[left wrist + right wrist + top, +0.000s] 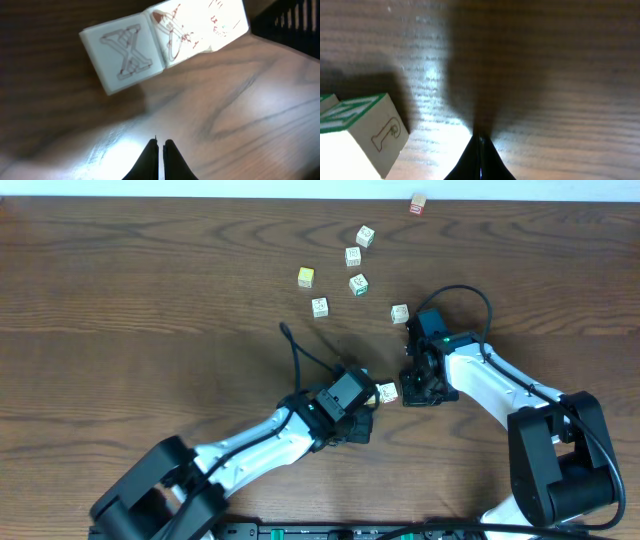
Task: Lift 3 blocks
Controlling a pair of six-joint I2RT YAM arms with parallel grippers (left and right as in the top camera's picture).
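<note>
Clenched on nothing, left gripper (pixel 160 148) and right gripper (pixel 481 145) flank a pale block (pixel 386 392) mid-table, skewed to the edges; more blocks (pixel 352 256) scatter beyond, a red-edged block (pixel 418 204) at the far edge.

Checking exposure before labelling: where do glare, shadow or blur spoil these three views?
Left wrist: the cubes right of the pale wooden cube printed with an X are blown out, and glare spots the brown wooden table. Right wrist: a dark shadow band, soft green-edged wooden cube. Overhead: evenly lit.
</note>
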